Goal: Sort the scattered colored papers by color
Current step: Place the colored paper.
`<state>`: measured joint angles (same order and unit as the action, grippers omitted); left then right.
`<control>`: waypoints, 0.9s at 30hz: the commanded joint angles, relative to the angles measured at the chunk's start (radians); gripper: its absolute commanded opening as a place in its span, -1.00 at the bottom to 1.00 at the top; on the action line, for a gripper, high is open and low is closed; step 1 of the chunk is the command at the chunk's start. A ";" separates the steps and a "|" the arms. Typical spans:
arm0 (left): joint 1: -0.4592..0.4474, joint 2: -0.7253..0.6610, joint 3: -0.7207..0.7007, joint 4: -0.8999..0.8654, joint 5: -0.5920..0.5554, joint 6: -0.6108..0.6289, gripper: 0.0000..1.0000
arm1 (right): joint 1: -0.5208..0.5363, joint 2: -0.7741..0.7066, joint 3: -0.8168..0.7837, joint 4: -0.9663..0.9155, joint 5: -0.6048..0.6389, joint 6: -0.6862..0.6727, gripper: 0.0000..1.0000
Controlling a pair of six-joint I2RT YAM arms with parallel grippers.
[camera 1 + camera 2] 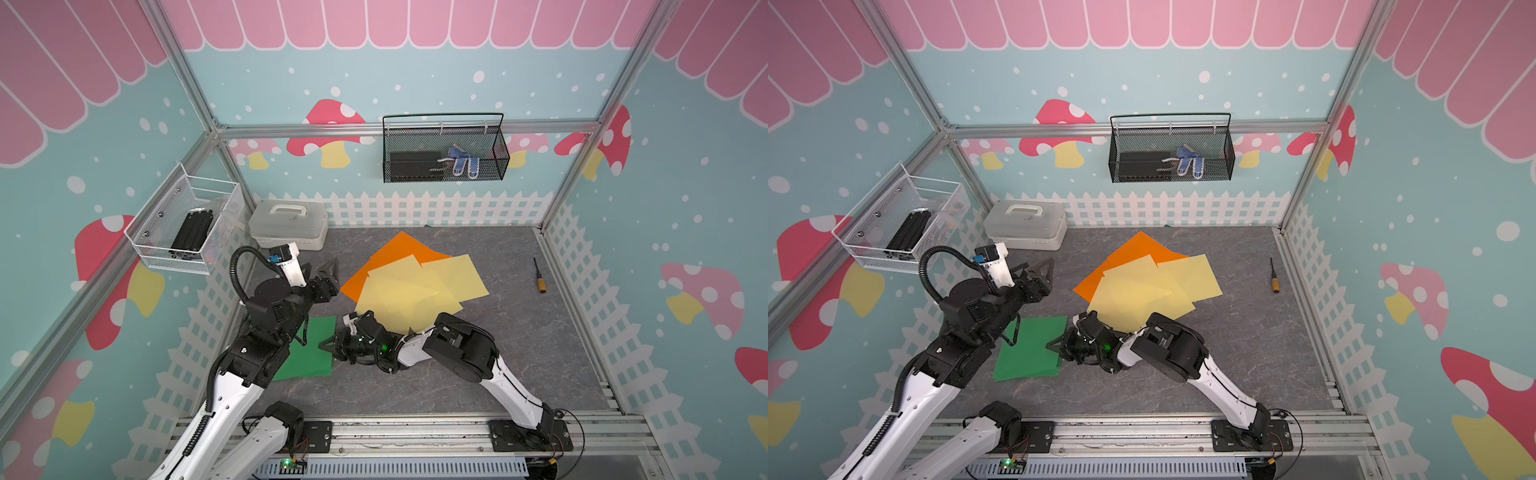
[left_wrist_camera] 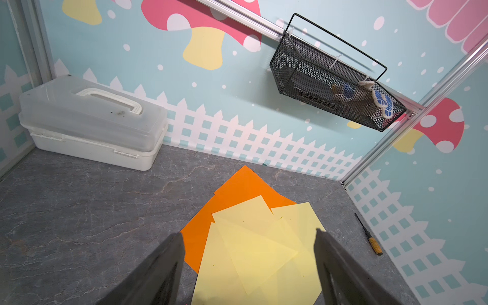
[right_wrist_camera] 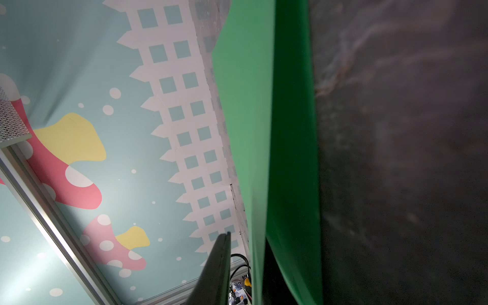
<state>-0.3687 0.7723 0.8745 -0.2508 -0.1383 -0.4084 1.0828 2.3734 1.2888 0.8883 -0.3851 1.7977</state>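
Green papers point(image 1: 309, 353) are stacked flat at the front left, apart from the rest. The right gripper point(image 1: 326, 345) is seen at their right edge, pointed away from the mixed pile. Its jaws are slightly parted, with a lifted sheet edge between them, seemingly not pinched. The left gripper point(image 1: 332, 279) is spread wide and empty, held high, well away from the orange papers point(image 1: 399, 249). Yellow papers point(image 1: 409, 295) are overlapped on these, further right. The left arm is judged nearer for that pile.

White plastic case point(image 1: 289, 224), handle on lid: left of centre in both top views, in back corner of grey marbled tabletop point(image 1: 415, 386). Black mesh basket point(image 1: 500, 160) on back wall, upper centre; dark box point(image 1: 415, 164) and blue-white item point(image 1: 463, 162) inside. White mesh basket point(image 1: 151, 239) at left, black parts point(image 1: 193, 230) inside. Screwdriver point(image 1: 539, 276), yellow handle, right of centre, flat on tabletop.
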 commanded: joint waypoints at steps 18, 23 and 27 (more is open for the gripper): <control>0.007 -0.014 -0.017 -0.006 0.012 -0.011 0.60 | 0.024 -0.138 0.058 -0.616 0.001 -0.156 -0.52; 0.006 -0.007 -0.015 -0.005 0.023 -0.012 0.60 | 0.032 -0.128 0.120 -0.709 -0.006 -0.203 -0.52; 0.005 -0.004 -0.016 -0.005 0.020 -0.013 0.60 | 0.033 -0.132 0.219 -0.873 0.002 -0.311 -0.52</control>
<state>-0.3683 0.7685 0.8642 -0.2520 -0.1261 -0.4152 1.1080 2.2429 1.4414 0.1753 -0.3931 1.5639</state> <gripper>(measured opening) 0.800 0.241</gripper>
